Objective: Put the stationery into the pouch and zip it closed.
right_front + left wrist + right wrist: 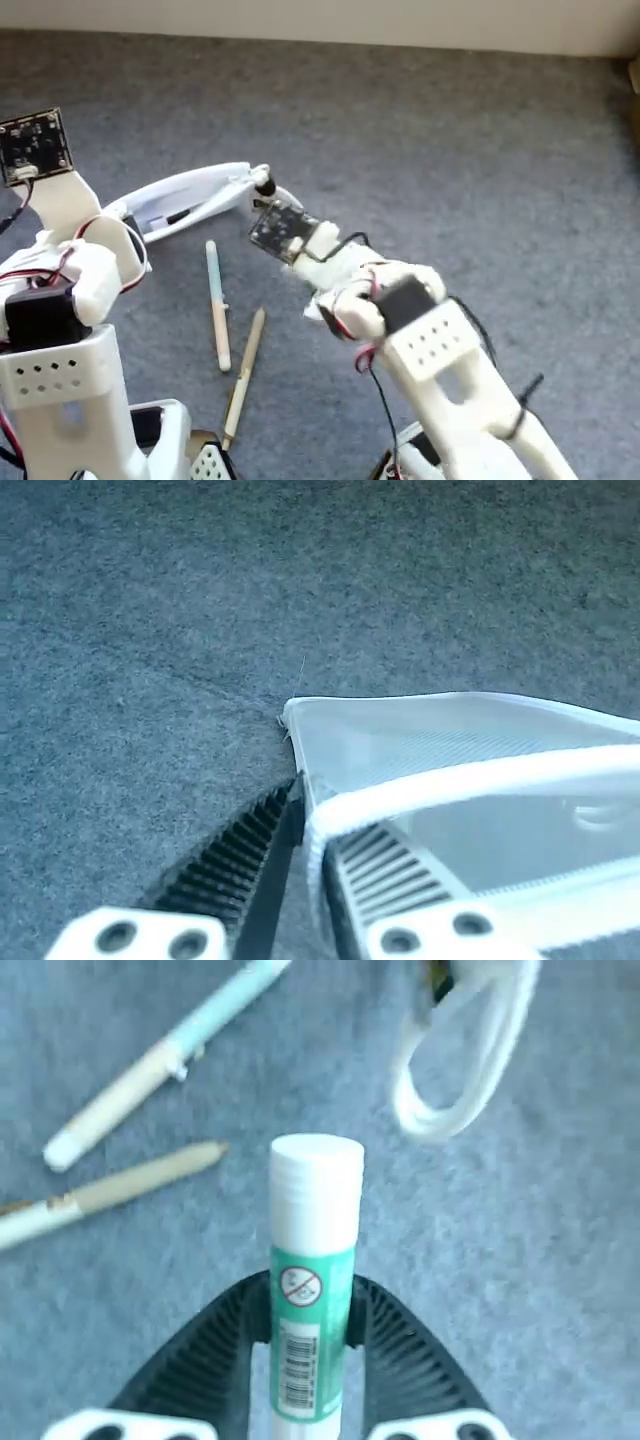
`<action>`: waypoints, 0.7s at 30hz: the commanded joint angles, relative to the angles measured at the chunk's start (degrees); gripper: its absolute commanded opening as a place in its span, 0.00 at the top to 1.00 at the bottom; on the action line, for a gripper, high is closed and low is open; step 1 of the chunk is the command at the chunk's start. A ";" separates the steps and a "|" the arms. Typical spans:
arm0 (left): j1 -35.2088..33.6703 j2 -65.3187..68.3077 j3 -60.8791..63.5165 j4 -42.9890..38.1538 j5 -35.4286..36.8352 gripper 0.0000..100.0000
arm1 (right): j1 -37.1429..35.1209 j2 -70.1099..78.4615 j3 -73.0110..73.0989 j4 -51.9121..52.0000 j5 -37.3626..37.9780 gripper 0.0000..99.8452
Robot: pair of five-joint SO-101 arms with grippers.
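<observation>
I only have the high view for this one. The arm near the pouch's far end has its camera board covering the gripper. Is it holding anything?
Observer: Yes. The right wrist view shows the right gripper shut on a glue stick, which has a green label and its white cap on.
Operator: And the other arm, does it have hold of the pouch?
Observer: It does. In the left wrist view the left gripper is clamped on the rim of the pouch at one end, and the mouth is open.
</observation>
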 commanded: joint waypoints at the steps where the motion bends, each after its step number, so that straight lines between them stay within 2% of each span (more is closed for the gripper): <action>1: 1.71 -0.66 -3.74 -2.46 0.70 0.99 | -2.95 -9.45 -3.91 -10.24 -8.79 0.99; 6: 2.59 -0.66 -4.44 -2.29 0.70 0.99 | -6.37 -13.05 -3.74 -31.25 -18.90 0.99; 11: 2.59 -0.66 -4.35 -2.20 0.70 0.99 | -9.54 -12.88 -3.38 -49.54 -25.41 0.99; 21: 2.59 -0.66 -4.35 -2.29 0.79 0.99 | -15.25 -9.54 11.12 -84.00 -25.14 0.99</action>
